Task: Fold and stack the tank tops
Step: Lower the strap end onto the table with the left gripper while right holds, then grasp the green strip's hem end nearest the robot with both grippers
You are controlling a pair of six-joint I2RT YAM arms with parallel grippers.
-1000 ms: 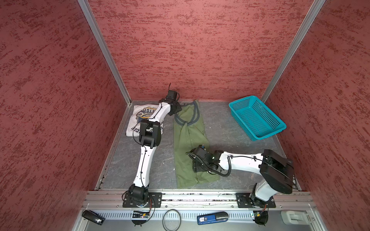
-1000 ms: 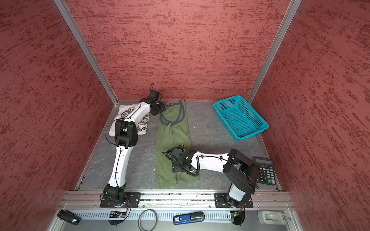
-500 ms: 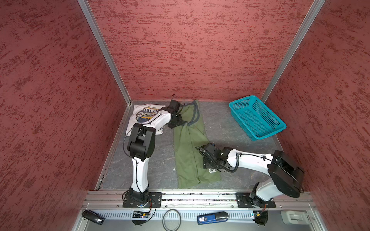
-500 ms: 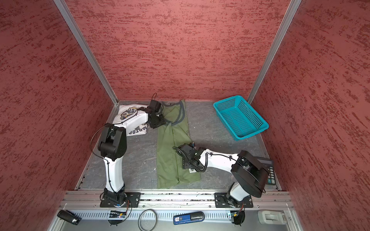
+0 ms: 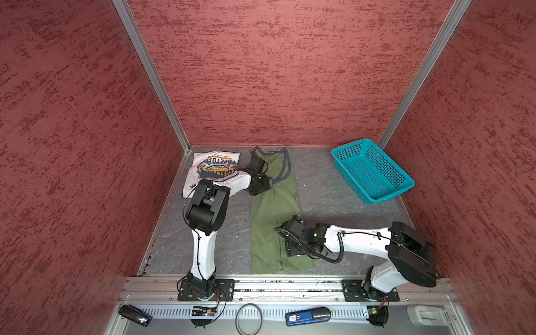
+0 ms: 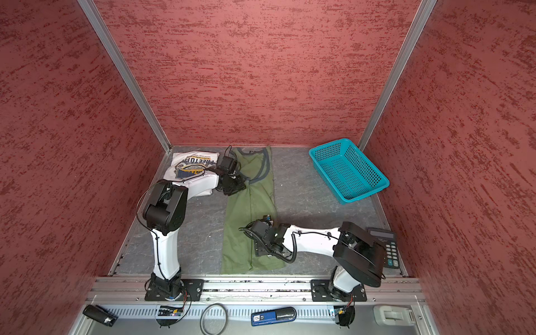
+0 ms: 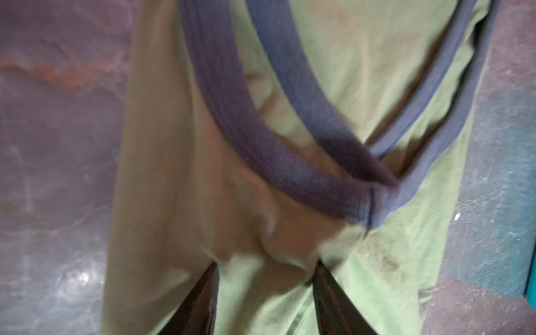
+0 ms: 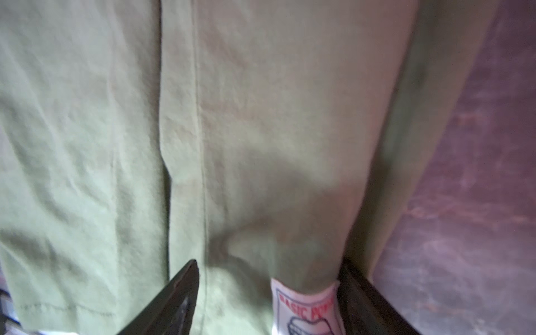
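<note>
The olive green tank top (image 5: 272, 220) (image 6: 249, 208) lies folded into a long narrow strip down the middle of the floor, its dark-trimmed straps at the far end. The white tank top (image 5: 214, 162) (image 6: 191, 162) lies folded in the far left corner, print up. My left gripper (image 5: 259, 184) (image 7: 268, 278) is open and pressed down on the green cloth (image 7: 174, 145) just below the dark armhole trim, with a pucker between its fingers. Near the strip's lower right edge, my right gripper (image 5: 291, 249) (image 8: 269, 278) stands open on the cloth, a white label (image 8: 307, 307) between its fingers.
A teal mesh basket (image 5: 390, 193) (image 6: 365, 193) stands at the far right. A calculator (image 6: 385, 246) lies by the right wall behind the right arm. Red walls close three sides. On the front ledge lie a blue device (image 5: 307, 316) and a black ring (image 5: 248, 319).
My left gripper has come from the far strap end toward me to below the armhole. The right gripper has shifted a little rightward along the strip's lower edge.
</note>
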